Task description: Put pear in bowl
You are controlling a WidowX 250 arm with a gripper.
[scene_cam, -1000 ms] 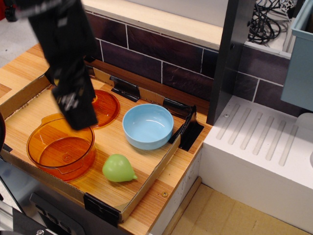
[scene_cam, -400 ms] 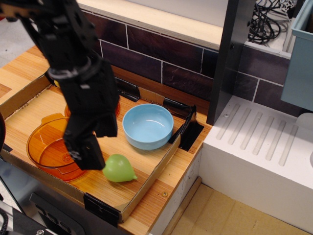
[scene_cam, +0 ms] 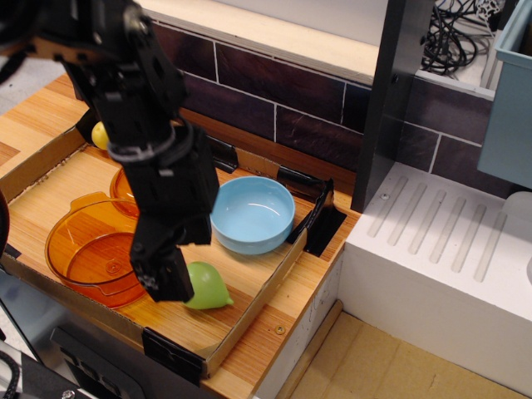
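The light-green pear [scene_cam: 211,288] lies on the wooden floor of the cardboard tray, near its front right corner, tapered end pointing right. The light-blue bowl [scene_cam: 252,214] stands empty just behind it, toward the back right. My black gripper [scene_cam: 173,284] hangs down at the pear's left side and covers its left part. A dark finger [scene_cam: 166,274] stands in front of the pear. The other finger is hidden, the jaws stand wide open, and I cannot tell whether they touch the pear.
A transparent orange pot [scene_cam: 90,249] sits left of the gripper. An orange lid [scene_cam: 123,184] shows behind the arm, and a yellow fruit [scene_cam: 100,135] at the back left. The cardboard tray wall [scene_cam: 249,312] runs close to the pear's right. A white ribbed surface [scene_cam: 449,241] lies to the right.
The arm has swung down and to the right, from above the pot to the pear's left side. The pear and bowl have not moved.
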